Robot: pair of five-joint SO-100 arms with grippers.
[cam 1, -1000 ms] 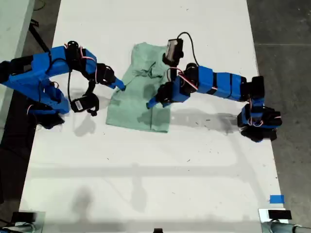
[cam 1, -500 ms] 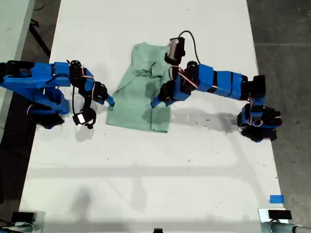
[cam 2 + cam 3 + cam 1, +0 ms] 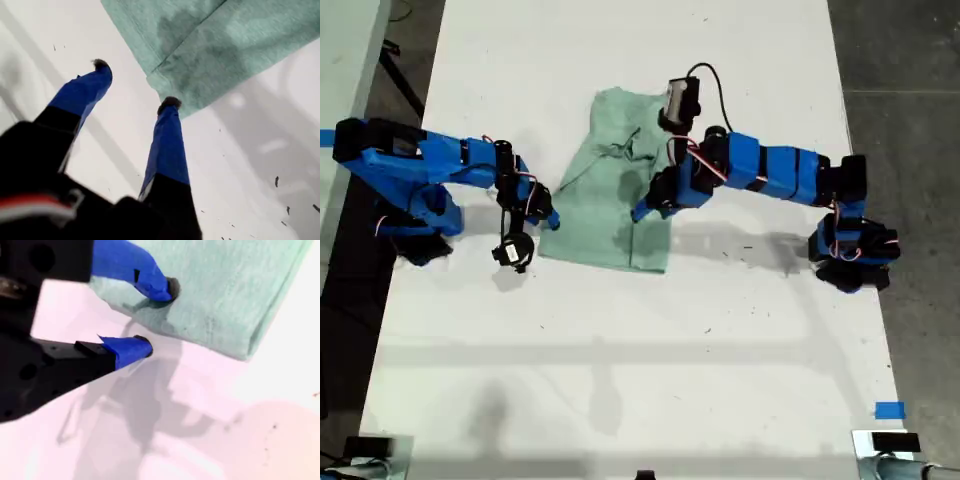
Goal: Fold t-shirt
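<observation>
The t-shirt [image 3: 603, 205] lay on the white table [image 3: 620, 360], partly folded already. I think the step in hand was getting hold of the cloth for one more fold.

My first gripper [image 3: 136, 83] was low, with its jaws apart and nothing in them. A corner of the shirt was right at the tip of one finger. The other finger was over bare table, beside the shirt.

My second gripper [image 3: 159, 316] was also apart and empty. One finger was over the cloth and the other was over the table just off its edge.

Next, my first gripper would need to pinch its bit of cloth, I think, without bunching it.

A second before, my first gripper was further along the shirt's side. It had come along to the corner. My second gripper had hardly moved.
</observation>
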